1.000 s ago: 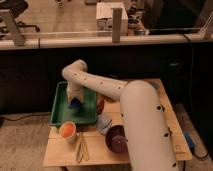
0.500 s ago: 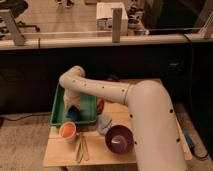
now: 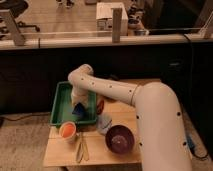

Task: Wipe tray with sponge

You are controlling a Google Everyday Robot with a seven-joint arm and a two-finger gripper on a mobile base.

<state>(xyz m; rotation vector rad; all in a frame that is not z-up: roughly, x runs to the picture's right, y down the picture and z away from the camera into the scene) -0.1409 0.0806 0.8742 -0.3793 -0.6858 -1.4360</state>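
Arm (image 3: 115,90) reaches from lower right, across the desk (image 3: 127,160), elbow bent high over the tray's (image 3: 59,107) far right corner. Forearm drops straight down into the tray.

Gripper (image 3: 79,107) is low inside the tray, right half, near the right wall. Cannot tell how its fingers are set; the wrist hides them.

Sponge (image 3: 78,110), blue, sits right at the gripper's tip, on or just above the tray floor. Cannot tell whether it is gripped or only pressed.

Tray: green, rectangular, on the left part of the desk, its left edge near the desk's left edge. Bare floor shows in the left half.

Other things on the desk:
- Orange cup (image 3: 67,130), upright, just in front of the tray's near rim.
- Purple bowl (image 3: 120,139), near the front, right of centre, beside the arm's broad white segment.
- Pale blue cloth (image 3: 104,123), crumpled, between the tray's near right corner and the bowl.
- Wooden utensils (image 3: 81,148), a pair lying side by side near the front edge, between cup and bowl.
- A reddish object (image 3: 100,105) shows just right of the tray, partly behind the arm; kind unclear.
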